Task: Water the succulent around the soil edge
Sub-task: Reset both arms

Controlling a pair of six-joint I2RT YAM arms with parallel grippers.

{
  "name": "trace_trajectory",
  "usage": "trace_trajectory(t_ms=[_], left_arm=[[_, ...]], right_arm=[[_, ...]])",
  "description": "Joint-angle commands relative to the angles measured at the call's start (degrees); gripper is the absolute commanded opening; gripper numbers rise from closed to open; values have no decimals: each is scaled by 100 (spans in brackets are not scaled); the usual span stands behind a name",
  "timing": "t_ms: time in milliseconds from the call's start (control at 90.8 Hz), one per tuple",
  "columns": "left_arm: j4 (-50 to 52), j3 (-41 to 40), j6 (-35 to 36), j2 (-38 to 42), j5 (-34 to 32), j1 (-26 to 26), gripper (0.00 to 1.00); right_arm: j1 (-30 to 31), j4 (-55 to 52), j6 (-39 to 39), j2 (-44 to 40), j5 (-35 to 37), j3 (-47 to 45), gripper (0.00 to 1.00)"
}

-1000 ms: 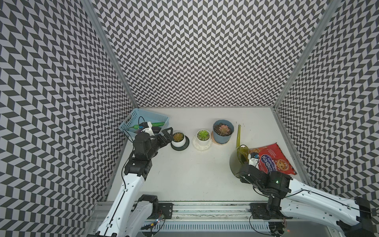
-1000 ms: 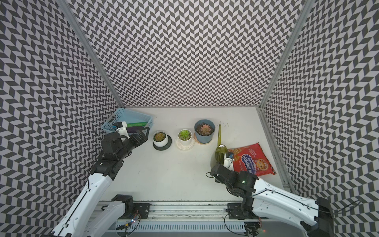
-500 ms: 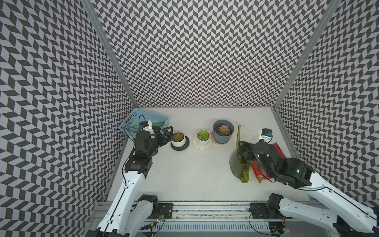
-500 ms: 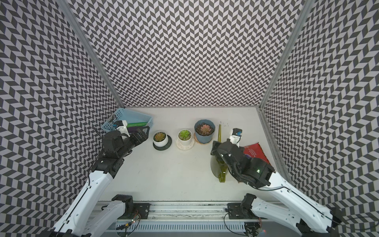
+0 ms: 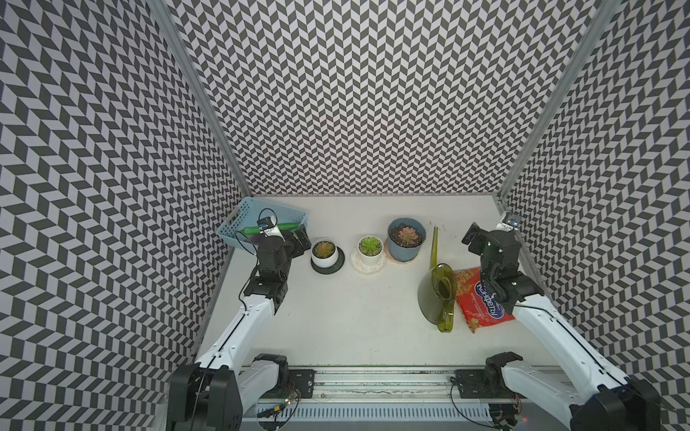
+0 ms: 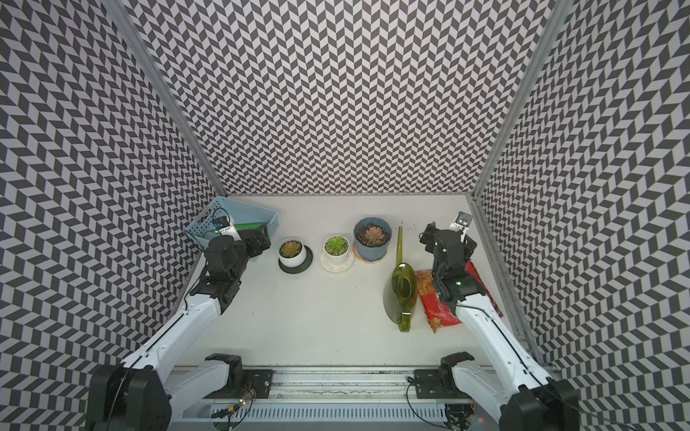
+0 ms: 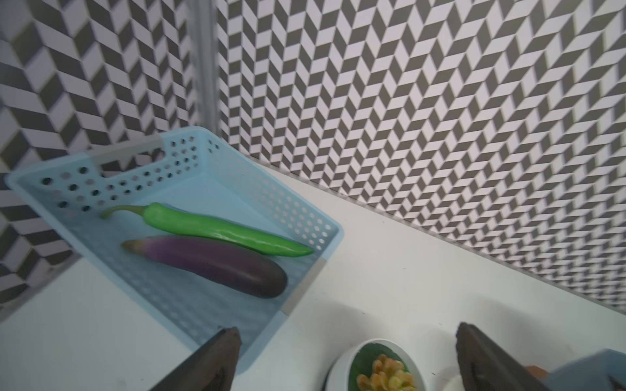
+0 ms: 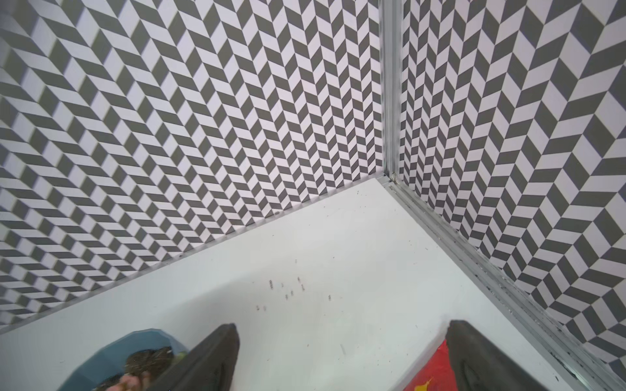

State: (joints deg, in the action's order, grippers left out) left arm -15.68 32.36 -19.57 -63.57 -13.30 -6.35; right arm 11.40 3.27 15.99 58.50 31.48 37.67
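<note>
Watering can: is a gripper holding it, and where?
No. The watering can stands free on the table; the left gripper and right gripper are both open and empty.

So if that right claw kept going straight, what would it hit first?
Probably nothing soon. Ahead of the open right gripper lies only bare table with soil crumbs, then the back wall near the corner. The blue pot and red bag sit off to the sides.

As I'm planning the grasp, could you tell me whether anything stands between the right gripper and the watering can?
Nothing visible does: bare table separates the open right gripper from the watering can; the snack bag lies alongside.
</note>
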Motion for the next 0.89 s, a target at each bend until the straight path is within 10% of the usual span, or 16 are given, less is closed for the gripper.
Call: trace_trajectory(t_ms=[0, 187, 518, 881], left_arm=[[-2257, -715, 1093, -431, -913, 83, 100], [-4969, -1748, 1555, -1140, -147, 580, 100], [-4789, -2069, 1614, -907, 160, 590, 100], [-6443, -2124, 1878, -2597, 792, 598, 100]], right_arm=[[-396, 2328, -465, 189, -145, -561, 100], [-1019, 3496, -449, 891, -942, -1271, 100], [-1122, 5498, -724, 1645, -1466, -2264, 100], [-1131, 6853, -997, 2369, -2030, -2700, 100]])
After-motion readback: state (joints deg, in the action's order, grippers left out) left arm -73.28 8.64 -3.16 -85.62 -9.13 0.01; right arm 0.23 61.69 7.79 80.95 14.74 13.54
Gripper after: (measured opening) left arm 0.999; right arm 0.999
